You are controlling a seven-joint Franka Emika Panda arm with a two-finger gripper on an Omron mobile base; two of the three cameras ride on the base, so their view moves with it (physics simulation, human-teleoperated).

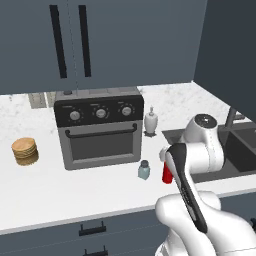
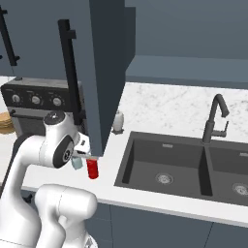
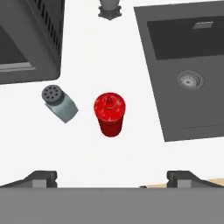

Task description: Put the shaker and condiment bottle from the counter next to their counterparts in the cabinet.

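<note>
The red condiment bottle [image 3: 109, 113] stands upright on the white counter [image 1: 75, 195], seen from straight above in the hand view. Left of it stands the small pale shaker [image 3: 59, 103] with a dark perforated cap. My gripper [image 3: 111, 178] hangs open above the bottle, with its fingertips [image 3: 41, 177] spread wide on either side and nothing between them. From the left base view the shaker [image 1: 144, 170] stands free, while my arm partly hides the bottle [image 1: 167, 175]. The wall cabinet [image 1: 125, 40] is overhead; one door [image 2: 104, 72] stands open. Their counterparts are out of view.
A dark toaster oven [image 1: 100, 127] sits behind the shaker, with a white soap dispenser [image 1: 151, 121] to its right. A black double sink [image 2: 169, 164] and faucet [image 2: 213, 121] lie to the right. A stack of round flat cakes [image 1: 25, 151] lies far left.
</note>
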